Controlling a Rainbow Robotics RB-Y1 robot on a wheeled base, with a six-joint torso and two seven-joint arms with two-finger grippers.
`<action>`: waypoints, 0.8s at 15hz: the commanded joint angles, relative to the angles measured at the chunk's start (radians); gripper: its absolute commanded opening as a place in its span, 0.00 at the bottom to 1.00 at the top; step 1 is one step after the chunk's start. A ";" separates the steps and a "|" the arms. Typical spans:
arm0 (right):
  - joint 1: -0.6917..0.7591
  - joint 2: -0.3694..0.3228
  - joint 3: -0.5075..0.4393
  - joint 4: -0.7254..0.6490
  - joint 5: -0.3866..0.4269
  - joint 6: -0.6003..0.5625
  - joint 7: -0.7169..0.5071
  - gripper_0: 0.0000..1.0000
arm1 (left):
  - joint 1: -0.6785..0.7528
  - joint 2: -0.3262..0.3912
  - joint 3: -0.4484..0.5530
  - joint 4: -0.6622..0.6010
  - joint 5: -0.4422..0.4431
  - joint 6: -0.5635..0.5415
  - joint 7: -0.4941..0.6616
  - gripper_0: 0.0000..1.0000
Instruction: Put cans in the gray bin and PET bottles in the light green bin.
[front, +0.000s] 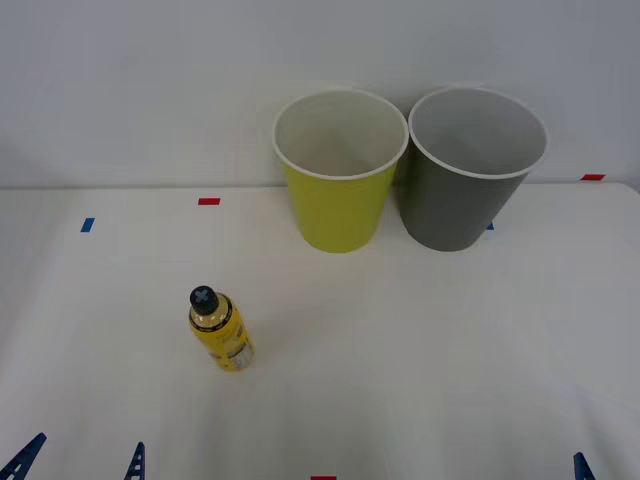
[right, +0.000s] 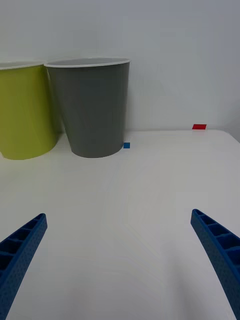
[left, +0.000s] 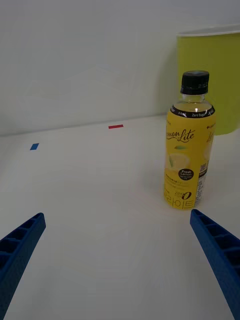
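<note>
I see the PET bottle (front: 220, 333) upright at 10 o'clock from table centre, well short of the light green bin (front: 338, 205). Left gripper (left: 117, 260) spread wide, right gripper (right: 117, 260) likewise, both empty. Bottle probably rigid, slick; grasp mid-label.

- The front view looks forward and down from above onto the table (front: 450, 340) and the wall behind it.
- The right wrist view sits low, facing the gray bin (right: 92, 107) at the wall.
- The left wrist view sits low, close to the bottle (left: 189, 145).
- All three views share the light green bin (front: 338, 170).
</note>
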 joint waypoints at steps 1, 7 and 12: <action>0.000 0.000 0.000 0.000 0.000 0.000 0.000 1.00 | 0.000 0.000 0.000 0.000 0.000 0.000 0.000 1.00; 0.000 0.000 0.000 0.000 0.000 0.000 0.000 1.00 | 0.000 0.000 0.000 0.000 0.000 0.000 0.000 1.00; 0.000 0.000 0.000 0.000 0.000 0.000 0.000 1.00 | 0.000 0.000 0.000 0.000 0.000 0.000 0.000 1.00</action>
